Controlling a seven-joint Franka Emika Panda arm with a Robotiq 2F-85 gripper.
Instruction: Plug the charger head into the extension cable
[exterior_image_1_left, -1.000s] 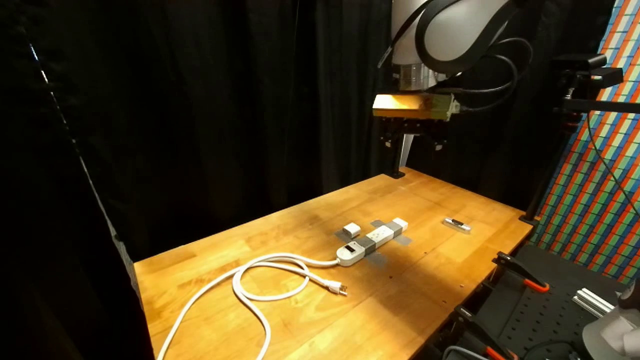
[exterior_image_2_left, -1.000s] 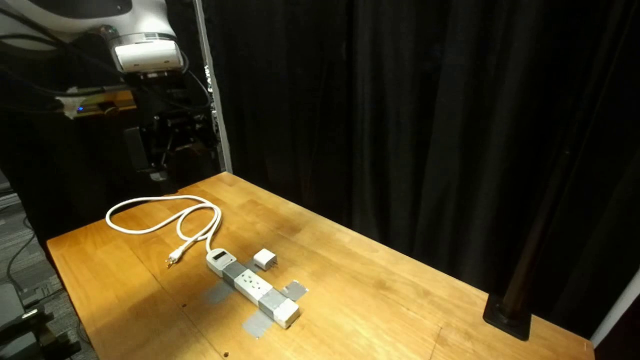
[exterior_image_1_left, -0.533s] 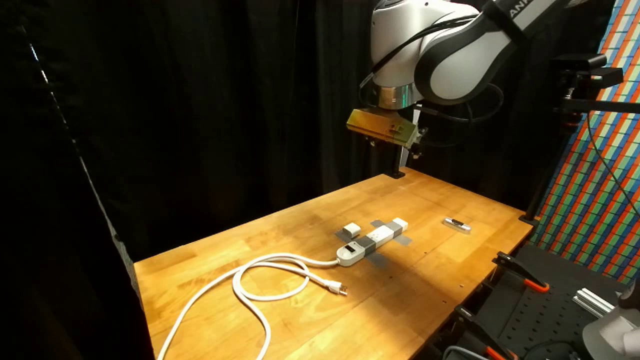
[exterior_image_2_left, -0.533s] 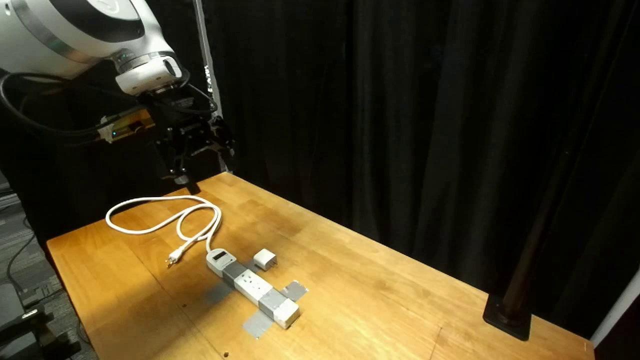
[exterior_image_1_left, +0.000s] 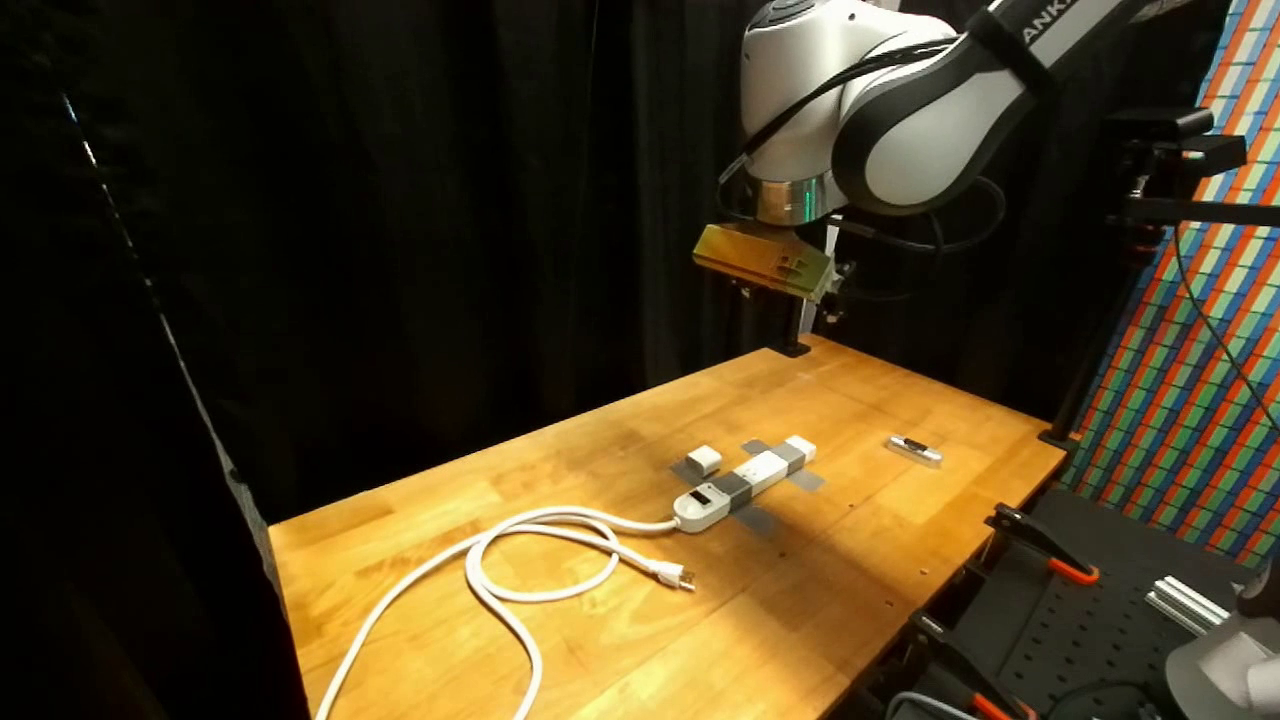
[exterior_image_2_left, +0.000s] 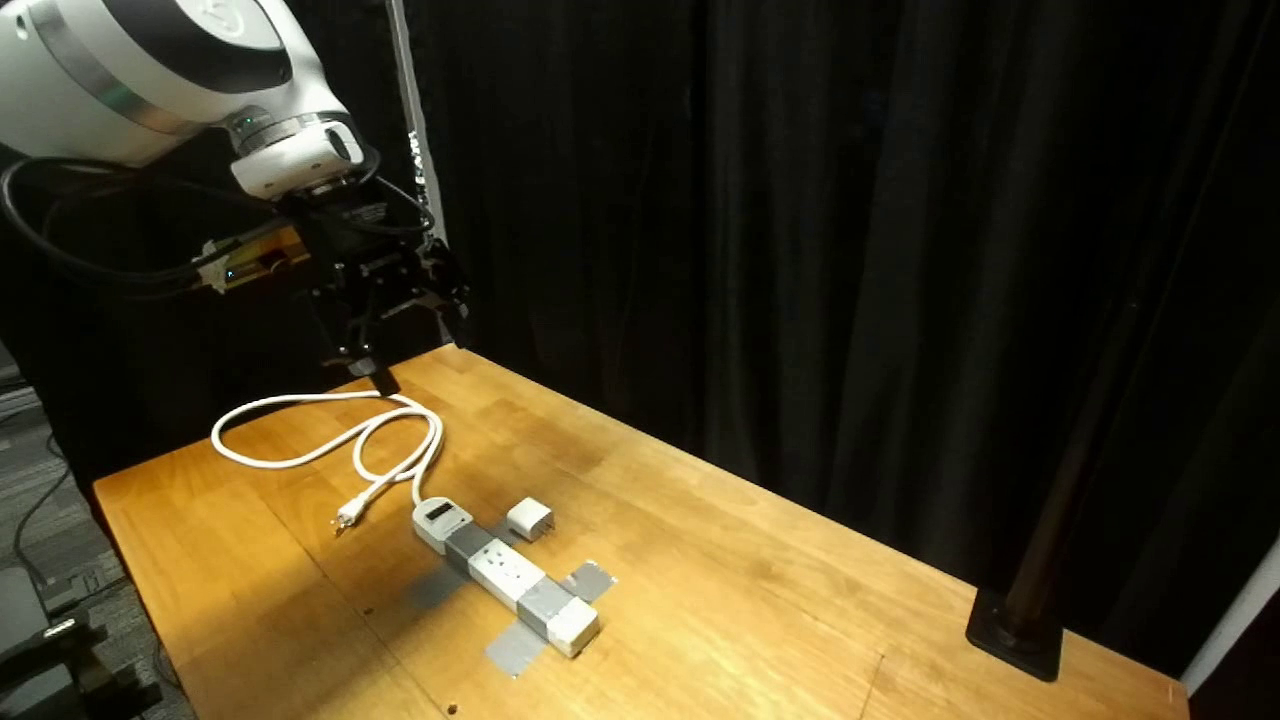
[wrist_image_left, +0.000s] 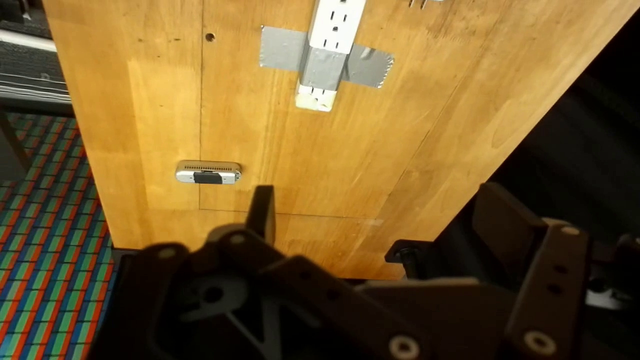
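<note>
The charger head (exterior_image_1_left: 704, 460) is a small white block on the table, beside the extension cable's socket strip; its prongs show in an exterior view (exterior_image_2_left: 531, 519). In the wrist view only its prong tips (wrist_image_left: 418, 3) show, at the top edge. The extension cable's white socket strip (exterior_image_1_left: 763, 469) is held to the table by grey tape, also in an exterior view (exterior_image_2_left: 506, 568) and the wrist view (wrist_image_left: 334, 30). Its white cord (exterior_image_1_left: 547, 597) lies in loops with a plug end. My gripper (exterior_image_2_left: 422, 362) is open and empty above the table; its fingers are wide apart in the wrist view (wrist_image_left: 377, 205).
A small silver device with a dark patch (exterior_image_1_left: 914, 450) lies on the table, also in the wrist view (wrist_image_left: 208, 173). A black post base (exterior_image_2_left: 1015, 632) stands at a table corner. Clamps with orange tips (exterior_image_1_left: 1045, 545) sit on the table edge. A black curtain hangs behind.
The arm has come down and the gripper has tilted, moving towards the table; most of this came in the earlier half second. The charger head and the cable have not moved.
</note>
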